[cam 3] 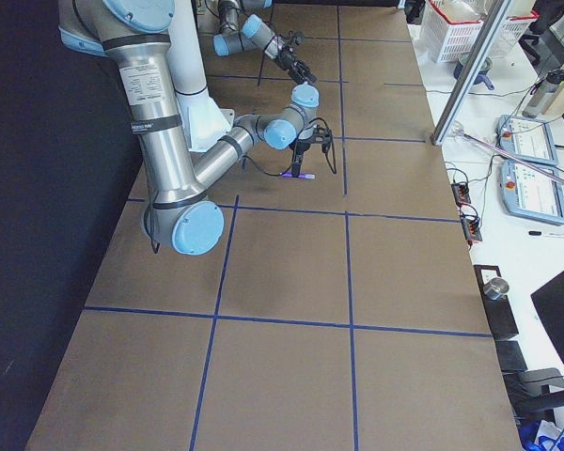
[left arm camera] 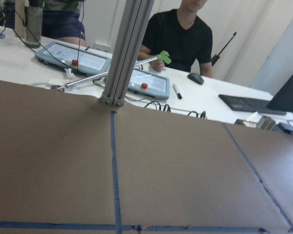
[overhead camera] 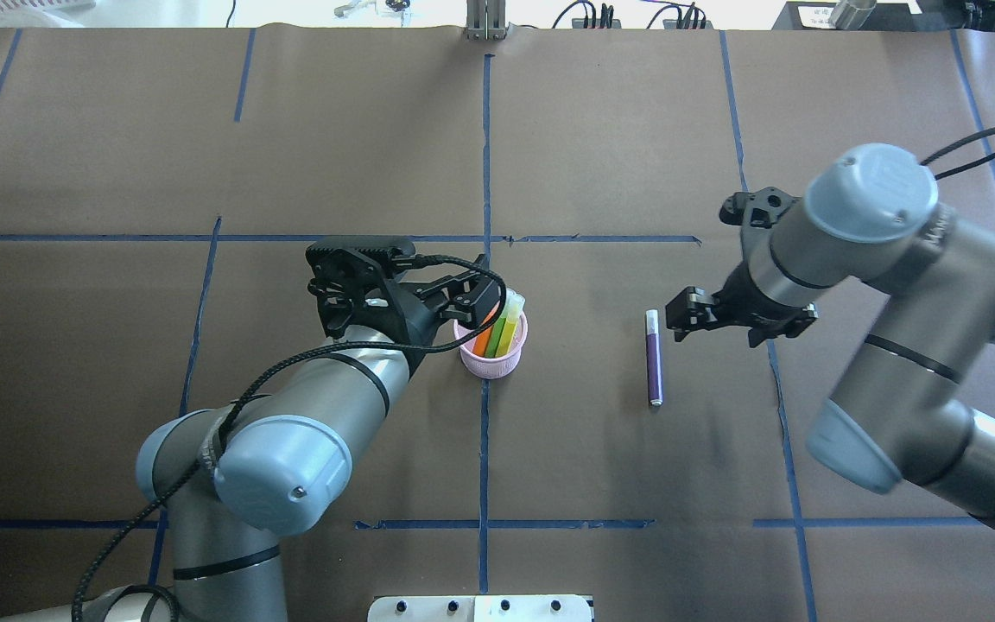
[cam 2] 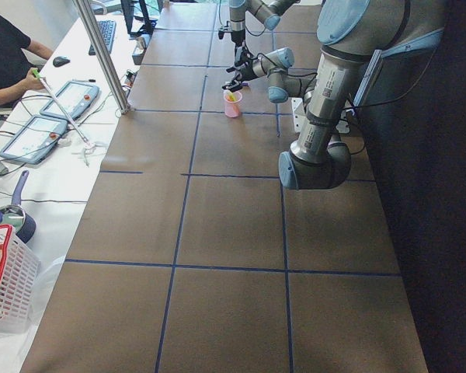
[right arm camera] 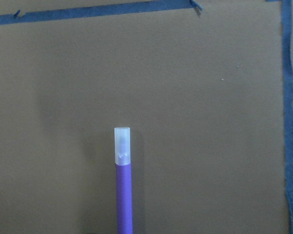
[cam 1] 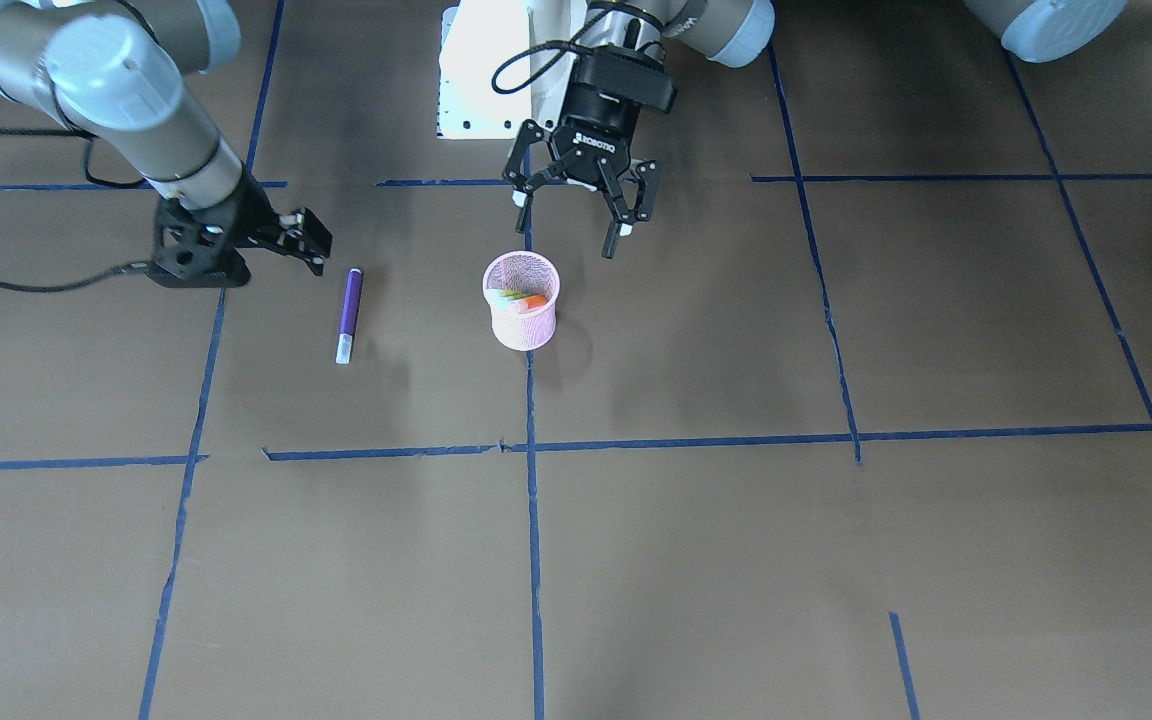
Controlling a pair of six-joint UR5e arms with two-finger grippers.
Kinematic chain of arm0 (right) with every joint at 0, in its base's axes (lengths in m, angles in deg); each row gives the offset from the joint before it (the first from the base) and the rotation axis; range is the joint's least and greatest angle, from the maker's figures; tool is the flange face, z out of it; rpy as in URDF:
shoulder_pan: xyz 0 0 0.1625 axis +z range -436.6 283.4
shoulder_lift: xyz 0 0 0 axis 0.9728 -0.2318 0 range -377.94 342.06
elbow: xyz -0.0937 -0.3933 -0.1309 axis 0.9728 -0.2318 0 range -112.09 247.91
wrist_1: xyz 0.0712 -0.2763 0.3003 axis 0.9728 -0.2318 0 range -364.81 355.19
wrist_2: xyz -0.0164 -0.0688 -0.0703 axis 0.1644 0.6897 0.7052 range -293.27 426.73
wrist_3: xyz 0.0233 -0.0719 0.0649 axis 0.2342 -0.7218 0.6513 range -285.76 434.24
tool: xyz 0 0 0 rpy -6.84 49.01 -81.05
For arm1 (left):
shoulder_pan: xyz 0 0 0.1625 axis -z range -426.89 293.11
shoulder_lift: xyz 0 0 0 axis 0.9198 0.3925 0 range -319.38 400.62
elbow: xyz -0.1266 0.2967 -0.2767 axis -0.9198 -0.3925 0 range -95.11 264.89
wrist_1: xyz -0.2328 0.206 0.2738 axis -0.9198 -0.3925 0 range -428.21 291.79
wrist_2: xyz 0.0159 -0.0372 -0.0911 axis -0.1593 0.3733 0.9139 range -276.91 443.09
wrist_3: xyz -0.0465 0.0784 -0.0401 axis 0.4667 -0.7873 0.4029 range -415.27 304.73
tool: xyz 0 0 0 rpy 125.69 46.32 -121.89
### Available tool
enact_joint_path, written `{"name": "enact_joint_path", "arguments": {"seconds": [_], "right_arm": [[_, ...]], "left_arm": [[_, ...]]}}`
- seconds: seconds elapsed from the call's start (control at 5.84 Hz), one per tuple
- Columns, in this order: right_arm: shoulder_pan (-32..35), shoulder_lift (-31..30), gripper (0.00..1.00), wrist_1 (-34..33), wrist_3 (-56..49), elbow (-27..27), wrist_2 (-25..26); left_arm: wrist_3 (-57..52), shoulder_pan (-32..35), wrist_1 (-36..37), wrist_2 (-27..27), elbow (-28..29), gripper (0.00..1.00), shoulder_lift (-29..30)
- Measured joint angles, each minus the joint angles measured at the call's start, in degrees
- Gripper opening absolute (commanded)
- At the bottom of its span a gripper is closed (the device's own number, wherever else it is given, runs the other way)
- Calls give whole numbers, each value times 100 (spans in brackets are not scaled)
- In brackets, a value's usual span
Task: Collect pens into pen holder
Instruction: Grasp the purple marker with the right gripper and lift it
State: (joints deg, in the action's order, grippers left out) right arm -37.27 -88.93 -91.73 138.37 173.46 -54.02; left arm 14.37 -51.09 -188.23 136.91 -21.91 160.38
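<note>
A small round pink wire cup [cam 1: 521, 330] stands on the brown table [cam 1: 736, 550]. A slim orange pen [cam 1: 534, 301] and a slim green pen [cam 1: 508, 296] stick up inside it. The left gripper [cam 1: 569, 222] hangs just above the cup, its fingers spread wide, holding nothing. A slim purple pen [cam 1: 349, 315] with a pale cap lies flat, apart from the cup. The right gripper [cam 1: 304, 240] is low, just beside that pen. Its fingers are apart.

I see table cover [overhead camera: 601, 130] as matt brown paper | grid lines are blue tape [overhead camera: 485, 155], slight sheen | pen holder [cam 1: 524, 325]: pink wire mesh | purple pen [overhead camera: 654, 363], at 3 o'clock from holder in overhead view: smooth plastic, its cap [right arm camera: 122, 145] frosted translucent | arm joint covers [overhead camera: 282, 471]: glossy pale blue
</note>
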Motion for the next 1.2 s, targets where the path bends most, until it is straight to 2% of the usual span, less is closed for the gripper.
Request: {"name": "enact_joint_path", "arguments": {"seconds": [0.17,0.51,0.86,1.03,1.2], "right_arm": [[-26,388,94,10,-48,-653,-105],[-60,718,85,21,-91,-1240,-229],[-183,913,65,23,-45,-1523,-238],[-255,941,30,21,-27,-1557,-235],[-298,953,0,26,-15,-1556,-242]], "left_arm": [[-23,0,-3,111,-18,99,-149],[7,-42,-2,135,-60,99,-216],[14,-51,4,129,-99,99,-227],[15,-51,4,129,-102,99,-231],[15,-51,4,129,-102,99,-233]]}}
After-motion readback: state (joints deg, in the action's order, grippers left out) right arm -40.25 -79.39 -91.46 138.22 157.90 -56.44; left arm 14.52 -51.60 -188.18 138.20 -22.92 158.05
